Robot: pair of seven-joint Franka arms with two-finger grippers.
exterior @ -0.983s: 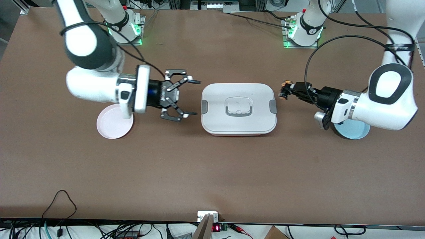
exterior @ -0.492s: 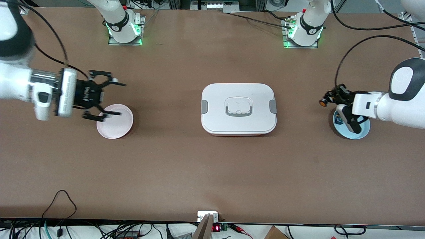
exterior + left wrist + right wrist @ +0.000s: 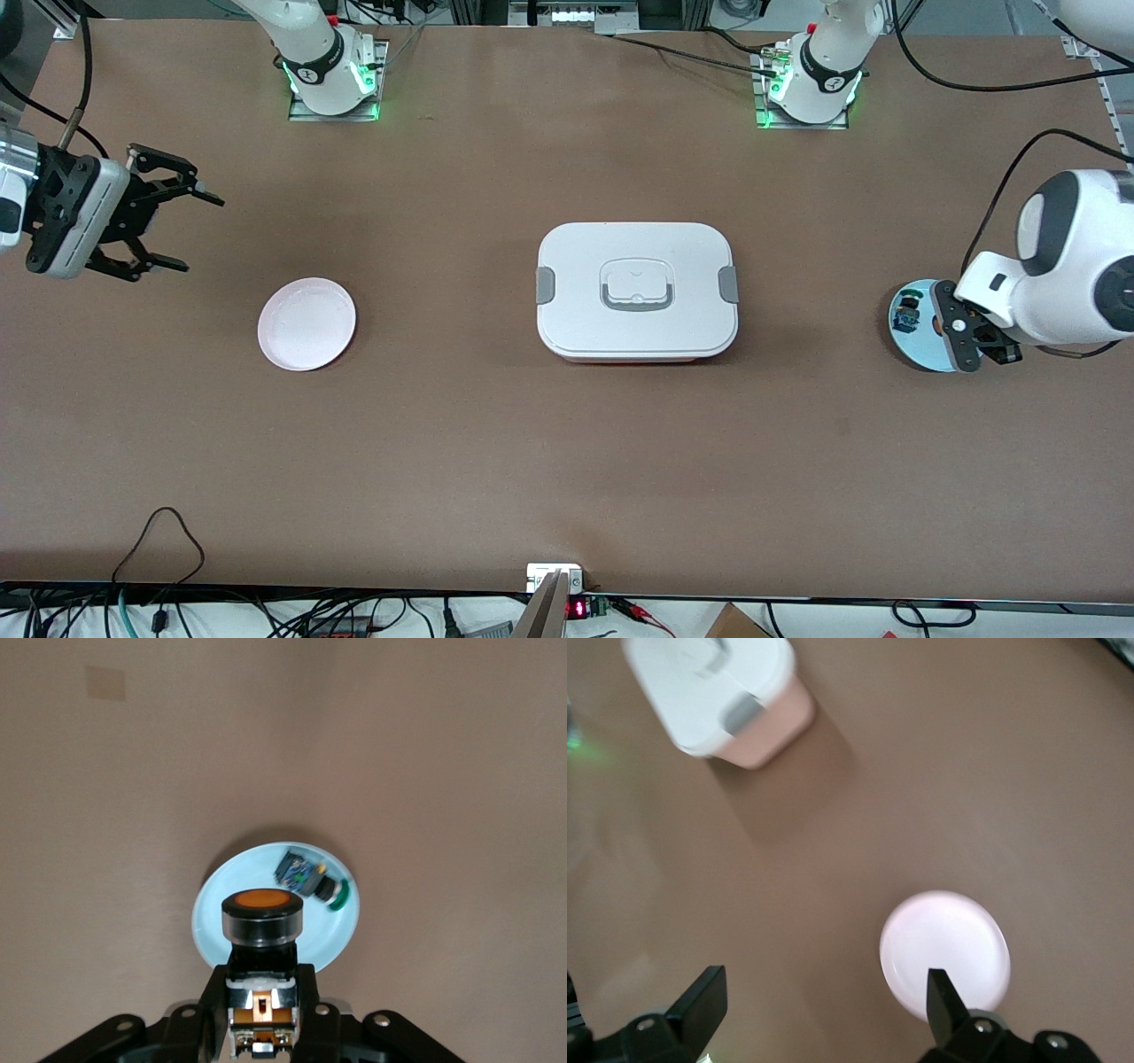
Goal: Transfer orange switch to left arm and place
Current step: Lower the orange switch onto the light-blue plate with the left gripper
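**Desk:** What is the frame showing, from the right arm's end across?

**Photographer:** The right gripper (image 3: 199, 232) is hovering with its fingers spread wide and empty over the table (image 3: 567, 461), by the edge at that arm's end. The pink plate (image 3: 306, 323) is lying bare nearby. The box (image 3: 636, 288) is sitting mid-table, lid on. Close to the edge at the left arm's end, the left gripper (image 3: 261, 997) is hanging over the blue plate (image 3: 917, 350), pinching the orange switch (image 3: 261, 921) by its lower body, cap sticking out clear of the fingers.

**Desk:** How is that switch likely handling?

**Photographer:** It is looking light, rigid and small, with a smooth round cap that could slip. The squarer body under the cap seems the safer hold, and the second gripper would probably need the part left free near the cap.

**Desk:** The count?

**Photographer:** 2 arms, 2 grippers, 2 plates, 1 box, 1 orange switch, and 1 blue-and-black component (image 3: 306, 875) resting on the blue plate.
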